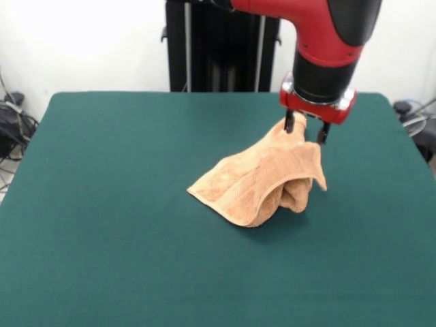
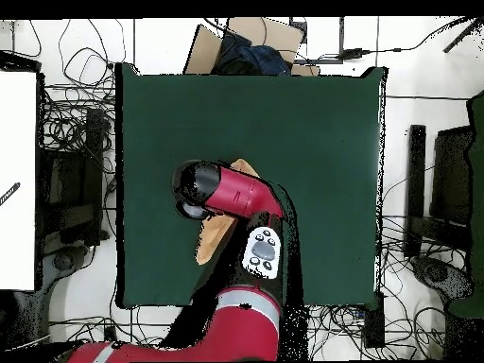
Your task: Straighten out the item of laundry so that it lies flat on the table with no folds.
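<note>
The item of laundry [image 1: 252,180], a peach-orange towel, stands tented and crumpled right of centre on the green table [image 1: 102,218]. Its upper corner lies on the table. My gripper [image 1: 306,129] hangs straight down over the towel and is open, with its two dark fingers apart. The towel's lower part rests on the table, with one edge folded under at the right. In the overhead view the arm covers the gripper, and only bits of the towel [image 2: 212,238] show beside it on the table [image 2: 321,123].
Wide green surface lies to the left of and in front of the towel in the front view. Off the table, the overhead view shows tangled cables [image 2: 66,142], a cardboard box [image 2: 248,43] at the far edge and a white panel [image 2: 17,180] at the left.
</note>
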Tool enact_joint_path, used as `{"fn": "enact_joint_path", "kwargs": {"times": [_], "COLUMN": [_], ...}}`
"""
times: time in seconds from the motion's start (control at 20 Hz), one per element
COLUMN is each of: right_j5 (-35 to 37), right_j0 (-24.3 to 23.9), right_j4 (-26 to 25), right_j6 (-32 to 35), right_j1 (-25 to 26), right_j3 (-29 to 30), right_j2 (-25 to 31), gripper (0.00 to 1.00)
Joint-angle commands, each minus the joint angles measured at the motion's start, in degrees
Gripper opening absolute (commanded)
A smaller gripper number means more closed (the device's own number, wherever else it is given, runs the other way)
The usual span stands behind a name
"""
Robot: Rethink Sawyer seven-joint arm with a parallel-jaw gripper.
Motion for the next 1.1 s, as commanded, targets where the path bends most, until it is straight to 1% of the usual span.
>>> {"fn": "enact_joint_path", "kwargs": {"times": [0.05,0.3,0.5,0.9,1.1], "right_j5": [-4.24,-2.65,-2.66,-8.46,-8.50], "right_j0": [2.71,4.35,4.60,2.92,3.04], "right_j4": [1.53,2.07,2.50,3.92,4.02], "right_j6": [16.23,17.25,17.17,14.59,14.50], "right_j1": [5.05,4.64,5.81,7.01,7.21], "right_j3": [-0.17,-0.72,-2.05,0.96,0.73], "right_j2": [1.36,-0.16,-0.81,1.42,1.34], "gripper": [1.00,1.00,1.00,1.00,1.00]}}
